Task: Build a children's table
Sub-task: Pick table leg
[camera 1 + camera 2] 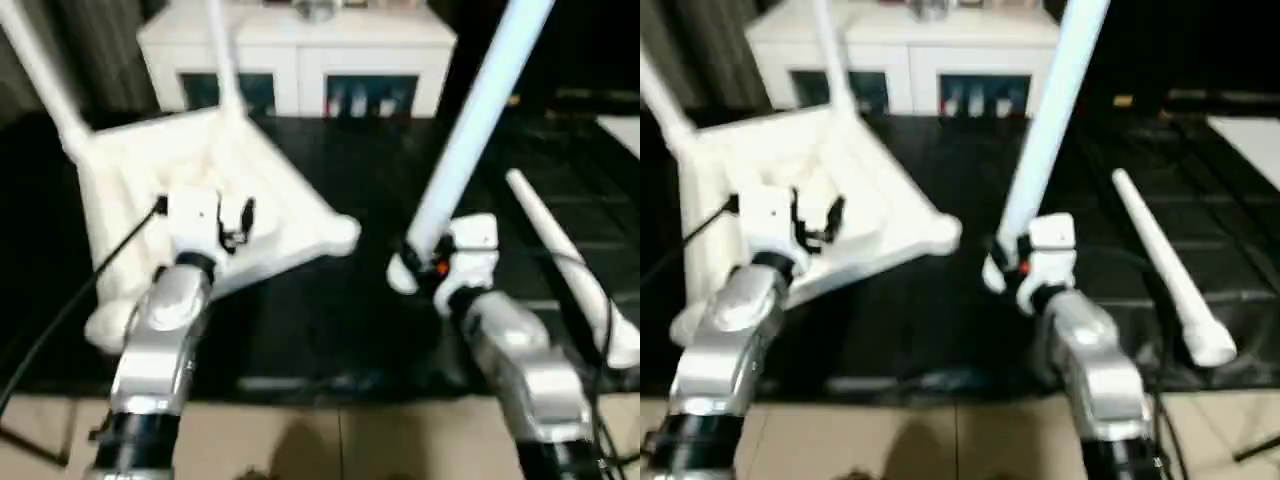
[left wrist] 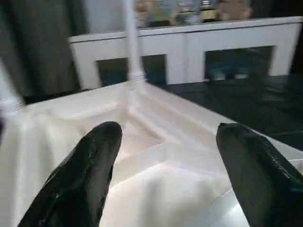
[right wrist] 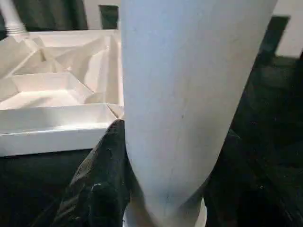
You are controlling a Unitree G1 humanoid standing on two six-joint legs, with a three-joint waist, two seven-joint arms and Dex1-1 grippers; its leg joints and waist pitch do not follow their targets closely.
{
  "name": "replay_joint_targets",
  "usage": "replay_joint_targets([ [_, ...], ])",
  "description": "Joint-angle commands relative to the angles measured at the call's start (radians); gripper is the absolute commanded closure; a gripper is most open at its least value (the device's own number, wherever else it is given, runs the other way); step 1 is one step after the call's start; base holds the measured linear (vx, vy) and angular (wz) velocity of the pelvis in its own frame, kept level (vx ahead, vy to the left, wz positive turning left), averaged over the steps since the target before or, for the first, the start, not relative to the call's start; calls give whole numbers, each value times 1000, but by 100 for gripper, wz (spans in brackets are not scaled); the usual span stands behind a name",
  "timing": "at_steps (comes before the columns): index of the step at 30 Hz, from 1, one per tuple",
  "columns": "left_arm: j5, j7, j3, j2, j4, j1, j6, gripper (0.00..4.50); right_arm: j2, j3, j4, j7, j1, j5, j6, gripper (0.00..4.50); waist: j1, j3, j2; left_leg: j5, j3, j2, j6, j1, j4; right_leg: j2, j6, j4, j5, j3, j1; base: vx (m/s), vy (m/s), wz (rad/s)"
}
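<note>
Table top (image 1: 215,200) from the head: upside down on the black work table (image 1: 370,190), two legs fitted; spare leg (image 1: 1165,270) lies right.
Left wrist: left claw (image 2: 163,165) wide, empty — over stiff ribs.
Right wrist: right claw (image 3: 165,189) holding a leg (image 3: 189,94) near its thick end — light, smooth, likely slippery.

Every view was soft with blur, the dark surface (image 1: 350,300) swallowed detail, overhead light bleached the white tabletop (image 1: 250,200), and the held leg (image 3: 189,94) loomed unfocused.
</note>
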Motion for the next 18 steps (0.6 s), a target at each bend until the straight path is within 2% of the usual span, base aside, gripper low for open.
replay_joint_targets([
  [1,-25,-11,-8,-19,-10,-9,33,79,-25,-21,-9,1,-7,-12,-16,264,-9,-60,-5,-514,-44,65,-14,44,-146,-81,-16,-104,-49,59,7,-96,-55,-3],
  [2,-35,-21,-5,-18,-9,-10,38,79,-27,-21,-8,1,-8,-12,-16,264,21,-66,-48,-331,7,11,-10,3,-76,-171,-8,-181,-219,99,33,-97,-79,-14],
  [3,-35,-21,-5,-18,-9,-10,38,79,-27,-21,-8,1,-8,-12,-16,264,43,-61,-58,-211,13,11,8,4,-50,-191,28,-200,-323,115,27,-97,-79,-14],
  [4,-35,-24,-5,-17,-8,-9,35,79,-28,-23,-7,1,-10,-12,-15,264,59,-60,-60,-85,19,27,24,8,-57,-182,47,-204,-449,114,22,-93,-78,-11],
  [5,-32,-27,-6,-15,-8,-8,33,79,-29,-24,-6,2,-11,-12,-15,264,60,-59,-46,-59,25,41,8,-1,-88,-149,22,-192,-458,88,23,-79,-49,-12],
  [6,-31,-31,-8,-14,-9,-6,29,79,-31,-24,-5,4,-13,-13,-16,264,57,-59,-39,-84,27,47,-7,2,-103,-130,6,-185,-432,77,20,-101,-54,-20],
  [7,-33,-34,-10,-16,-12,-4,25,79,-34,-25,-3,6,-13,-15,-19,264,47,-54,-26,-195,25,56,-38,11,-124,-104,-20,-178,-398,66,9,-52,-22,-17],
  [8,-38,-38,-10,-17,-13,-3,25,79,-35,-24,-3,6,-13,-16,-19,264,38,-49,-21,-336,22,62,-65,23,-133,-97,-37,-177,-406,64,1,0,0,0],
  [9,-46,-44,-9,-19,-15,-2,24,79,-36,-23,-5,5,-14,-17,-18,264,35,-48,-22,-411,21,62,-79,32,-134,-97,-37,-179,-438,65,1,0,0,0],
  [10,-46,-42,-9,-21,-16,-2,26,79,-37,-24,-7,5,-13,-17,-16,264,30,-47,-22,-531,16,62,-92,52,-135,-101,-31,-187,-510,64,3,0,0,0],
  [12,-47,-42,-8,-26,-17,-2,27,79,-41,-24,-9,4,-13,-16,-15,264,23,-44,-17,-621,14,63,-82,72,-138,-94,-22,-202,-549,57,7,0,0,0],
  [13,-49,-42,-9,-30,-17,-3,28,79,-44,-26,-10,5,-12,-16,-15,264,14,-33,-14,-694,15,60,-75,90,-139,-83,-14,-218,-596,44,8,0,0,0],
  [14,-49,-42,-10,-32,-17,-3,28,79,-46,-28,-10,7,-12,-16,-15,264,-2,-25,-12,-784,10,58,-79,114,-141,-68,-4,-229,-629,22,12,18,59,-9],
  [15,-49,-42,-11,-32,-17,-4,27,79,-46,-29,-10,8,-12,-17,-15,264,-7,-19,-5,-826,7,60,-86,122,-149,-59,0,-232,-618,10,18,46,77,-15],
  [16,-51,-44,-12,-33,-18,-4,27,79,-46,-30,-10,8,-12,-18,-15,264,-15,-15,-2,-859,3,63,-91,120,-161,-52,2,-224,-582,4,30,46,77,-15],
  [17,-53,-47,-14,-34,-20,-3,27,79,-46,-30,-9,9,-11,-21,-15,264,-31,-21,6,-893,-4,73,-89,113,-195,-53,-12,-190,-434,3,71,66,77,-18],
  [18,-55,-48,-14,-34,-20,-2,28,79,-46,-30,-9,9,-11,-22,-15,264,-35,-23,6,-888,-4,71,-87,115,-196,-57,-17,-190,-411,6,75,71,53,-15],
])
